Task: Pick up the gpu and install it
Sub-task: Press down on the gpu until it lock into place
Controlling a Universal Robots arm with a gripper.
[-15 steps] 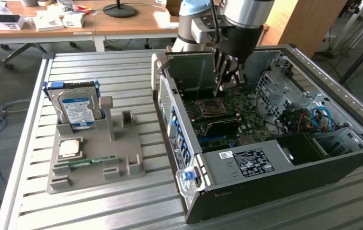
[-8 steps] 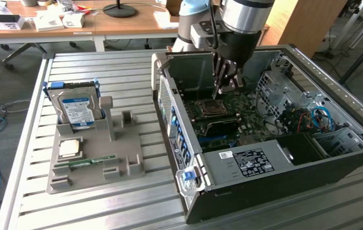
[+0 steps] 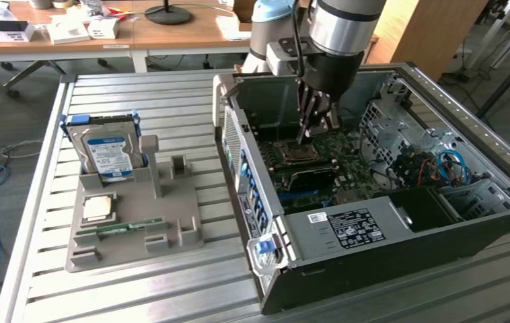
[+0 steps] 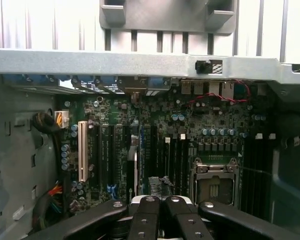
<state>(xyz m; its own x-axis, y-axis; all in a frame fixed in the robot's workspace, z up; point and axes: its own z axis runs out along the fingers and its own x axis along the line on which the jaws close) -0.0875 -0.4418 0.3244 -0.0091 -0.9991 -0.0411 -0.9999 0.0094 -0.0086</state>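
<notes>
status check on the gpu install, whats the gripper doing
Gripper shut, down inside the open pc case over the motherboard. Gpu: cannot make it out. Nothing seen blocking.

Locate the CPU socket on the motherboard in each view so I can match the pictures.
Exterior view: the CPU socket sits mid-motherboard inside the open computer case, directly under the gripper.
Wrist view: the CPU socket lies just beyond the gripper, beside the black memory slots.
Shared landmark: the case's grey side wall, with the grey parts tray beyond it.
</notes>
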